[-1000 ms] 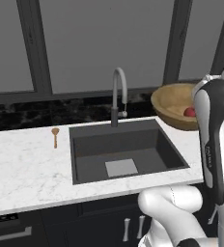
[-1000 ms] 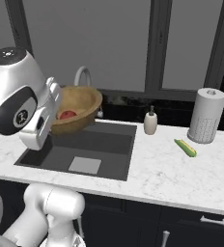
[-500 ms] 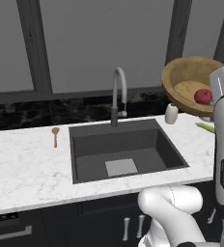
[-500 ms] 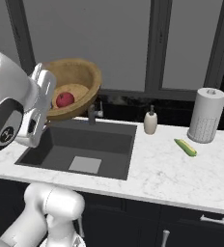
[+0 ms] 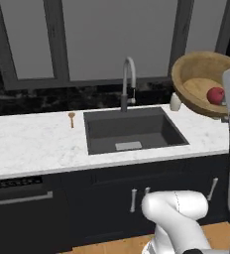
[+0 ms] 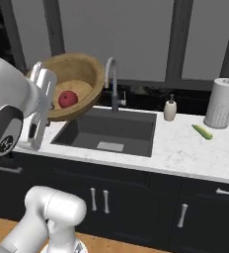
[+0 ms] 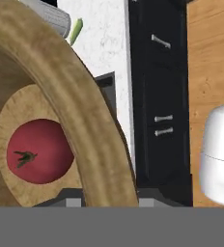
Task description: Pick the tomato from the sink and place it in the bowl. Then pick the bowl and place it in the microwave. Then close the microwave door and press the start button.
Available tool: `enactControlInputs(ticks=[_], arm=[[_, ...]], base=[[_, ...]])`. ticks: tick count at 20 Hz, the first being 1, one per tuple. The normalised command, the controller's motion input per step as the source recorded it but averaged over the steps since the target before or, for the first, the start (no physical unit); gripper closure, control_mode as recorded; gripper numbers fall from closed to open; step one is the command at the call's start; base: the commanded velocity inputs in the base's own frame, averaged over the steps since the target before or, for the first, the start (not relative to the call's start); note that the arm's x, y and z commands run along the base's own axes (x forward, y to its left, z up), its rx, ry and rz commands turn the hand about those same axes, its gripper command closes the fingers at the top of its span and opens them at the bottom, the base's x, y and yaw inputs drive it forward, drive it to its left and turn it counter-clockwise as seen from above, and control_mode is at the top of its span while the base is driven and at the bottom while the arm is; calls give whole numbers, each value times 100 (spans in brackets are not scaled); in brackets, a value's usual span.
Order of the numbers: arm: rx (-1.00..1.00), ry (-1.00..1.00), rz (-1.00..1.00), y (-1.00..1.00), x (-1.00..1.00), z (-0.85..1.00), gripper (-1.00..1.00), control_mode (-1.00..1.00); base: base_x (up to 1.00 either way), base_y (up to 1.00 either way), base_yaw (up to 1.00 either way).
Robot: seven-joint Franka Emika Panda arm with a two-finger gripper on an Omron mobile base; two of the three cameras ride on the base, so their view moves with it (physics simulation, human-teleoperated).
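The light brown wooden bowl (image 5: pixel 199 79) hangs tilted in the air above the counter, to the right of the sink (image 5: pixel 104 128). The small red tomato (image 5: pixel 215 95) lies inside it, low against the wall. From the right base view, the bowl (image 6: pixel 82 76) is up beside the faucet (image 6: pixel 111 79), the tomato (image 6: pixel 67 99) in it. My gripper (image 7: pixel 109 198) is shut on the bowl's thick rim (image 7: pixel 87 125), one finger inside and one outside. The tomato (image 7: pixel 39 152) sits just inside the rim. The dark sink (image 6: pixel 111 129) holds nothing. The microwave and its door are out of view.
A wooden spoon (image 5: pixel 71 118) lies left of the sink. A soap dispenser (image 6: pixel 171 107), a green vegetable (image 6: pixel 202 131) and a paper towel roll (image 6: pixel 220 103) stand on the counter to the right. Dark cabinet fronts (image 6: pixel 136 197) run below, above a wooden floor.
The bowl with the tomato has gone up higher in the air. The whole picture has pulled back from the counter, so the base has moved and the cabinet fronts now show.
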Motion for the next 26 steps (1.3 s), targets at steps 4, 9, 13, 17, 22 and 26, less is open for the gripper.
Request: enactControlInputs(ticks=[4,9,13,17,22,26], arm=[[0,0,0,0,0,0,100,100],[0,0,0,0,0,0,100,100],[0,0,0,0,0,0,100,100],[0,0,0,0,0,0,100,100],[0,0,0,0,0,0,100,100],[0,0,0,0,0,0,100,100]], base=[[-94,100,26],[-9,97,68],[0,61,88],[0,41,94],[0,24,98],[0,0,100]])
